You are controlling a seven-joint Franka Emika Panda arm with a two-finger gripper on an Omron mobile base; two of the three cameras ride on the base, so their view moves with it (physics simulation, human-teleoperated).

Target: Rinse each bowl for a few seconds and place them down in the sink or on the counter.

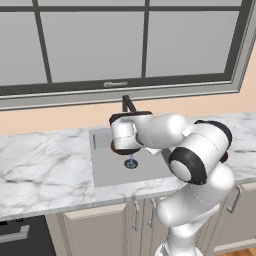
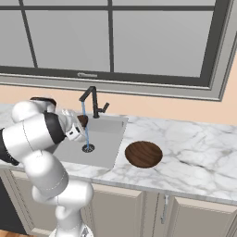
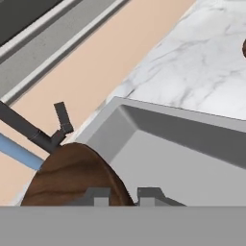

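One dark-brown wooden bowl (image 3: 72, 175) is tilted on edge in my gripper (image 3: 124, 196), which is shut on its rim above the grey sink (image 3: 182, 139). In the right base view this bowl (image 2: 82, 121) hangs in line with the blue water stream (image 2: 85, 125) that falls from the black faucet (image 2: 94, 99) to the drain (image 2: 88, 148). I cannot tell whether the water touches it. The second bowl (image 2: 143, 153) lies upright on the white marble counter (image 2: 194, 148), right of the basin. In the left base view my wrist hides the held bowl above the sink (image 1: 107, 170).
The faucet handle (image 3: 62, 117) stands close behind the held bowl. A window (image 2: 115, 37) and a beige wall back the counter. Marble counter (image 1: 45, 165) stretches left of the sink. Beige cabinets (image 2: 120, 208) sit below.
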